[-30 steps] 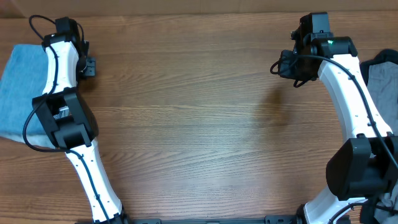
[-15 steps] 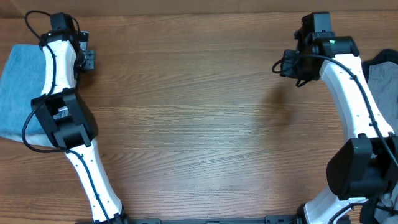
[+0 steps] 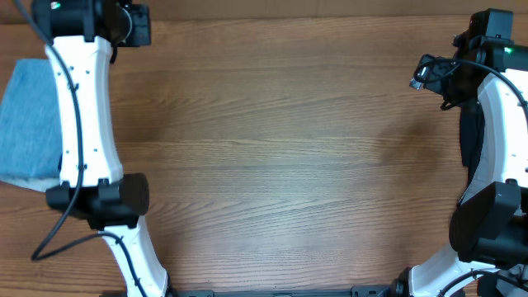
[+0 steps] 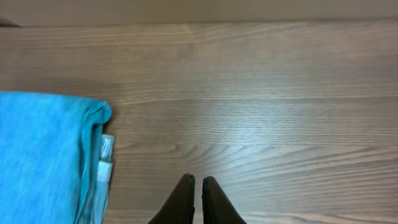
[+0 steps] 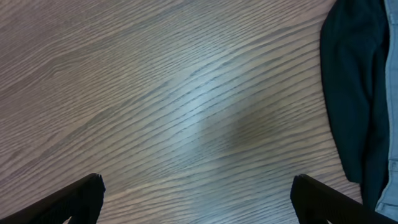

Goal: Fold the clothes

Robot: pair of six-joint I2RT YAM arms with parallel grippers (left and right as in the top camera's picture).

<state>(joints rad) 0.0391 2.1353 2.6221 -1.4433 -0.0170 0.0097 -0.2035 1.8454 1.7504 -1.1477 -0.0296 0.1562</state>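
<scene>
A folded light-blue garment (image 3: 29, 124) of the clothes lies at the table's left edge, and the left wrist view shows it (image 4: 43, 155) with a white label at its fold. My left gripper (image 3: 139, 25) hovers near the back left, off the cloth. In its wrist view it (image 4: 198, 186) is shut with nothing between the fingers, over bare wood to the right of the garment. My right gripper (image 3: 425, 74) is at the back right. It (image 5: 199, 202) stands wide open and empty over the table. A dark garment (image 5: 351, 93) lies just right of it, with pale cloth (image 5: 392, 162) beyond.
The wooden table (image 3: 280, 165) stretches between the two arms. Its back edge (image 3: 289, 18) runs along the top of the overhead view. The right arm (image 3: 495, 115) covers most of the pile at the right edge.
The right gripper has opened wide and moved right, toward the pile. The left arm has lifted and swung toward the back of the table, away from the blue garment.
</scene>
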